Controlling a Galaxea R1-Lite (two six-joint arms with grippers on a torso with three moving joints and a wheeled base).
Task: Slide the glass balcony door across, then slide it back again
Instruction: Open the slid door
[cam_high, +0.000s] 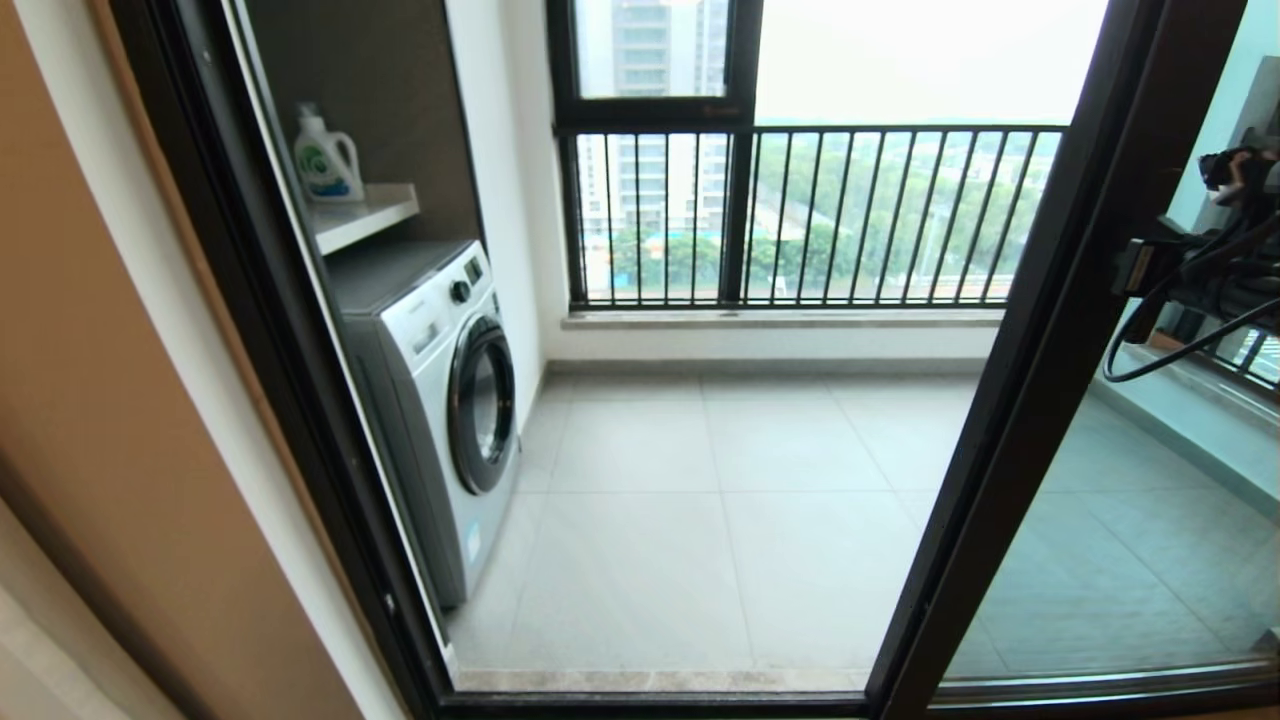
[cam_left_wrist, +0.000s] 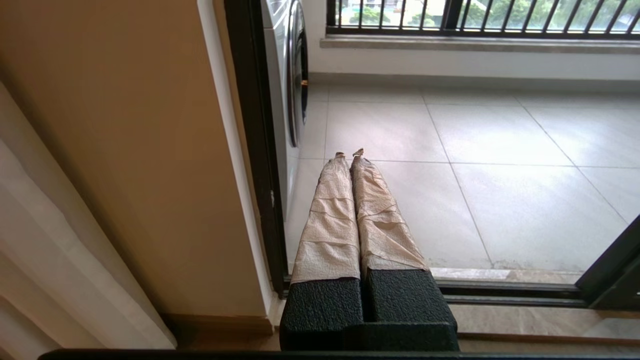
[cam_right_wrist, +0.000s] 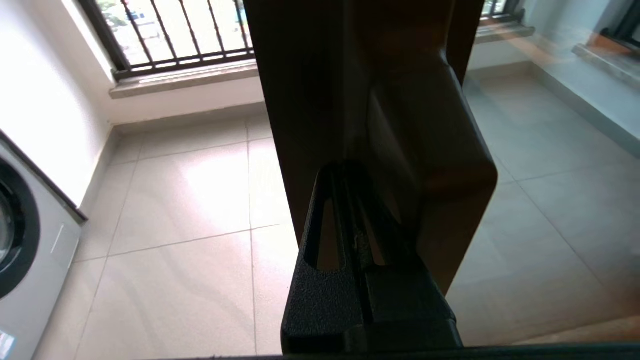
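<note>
Right tool (cam_right_wrist: 357, 200), fingers together, presses against the glass balcony door (cam_right_wrist: 380, 100) frame; left tool (cam_left_wrist: 350, 154), fingers together, hangs by the doorway.

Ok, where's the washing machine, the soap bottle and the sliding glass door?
Washing machine (cam_high: 440, 400): head view, on its white front panel beside the round door.
Detergent bottle (cam_high: 325, 160): head view, on its white body, on the shelf.
Glass balcony door (cam_high: 1050, 330): head view, on its dark brown upright.
</note>
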